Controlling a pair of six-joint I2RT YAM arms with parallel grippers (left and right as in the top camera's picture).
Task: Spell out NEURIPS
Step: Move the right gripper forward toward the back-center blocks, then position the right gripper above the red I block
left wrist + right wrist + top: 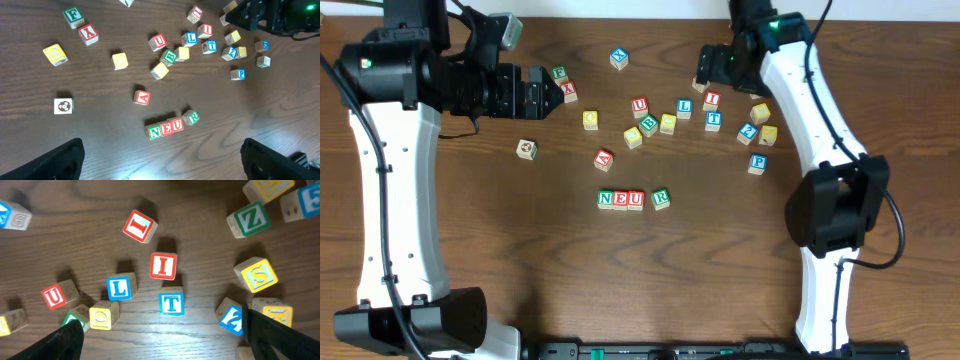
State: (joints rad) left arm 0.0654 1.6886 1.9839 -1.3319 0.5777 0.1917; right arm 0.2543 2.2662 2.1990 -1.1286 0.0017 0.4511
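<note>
overhead looks straight down on the table (pixel 640 260); left wrist far, right wrist close; all share the l cube (pixel 119 288).

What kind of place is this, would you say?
Probably a robotics lab test bench: two white robot arms flank a dark wooden table, with alphabet cubes scattered on it and a row reading NEUR.

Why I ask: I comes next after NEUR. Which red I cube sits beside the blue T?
The upright I cube, just above the blue T in the right wrist view; the other I cube is tilted, farther away.
</note>
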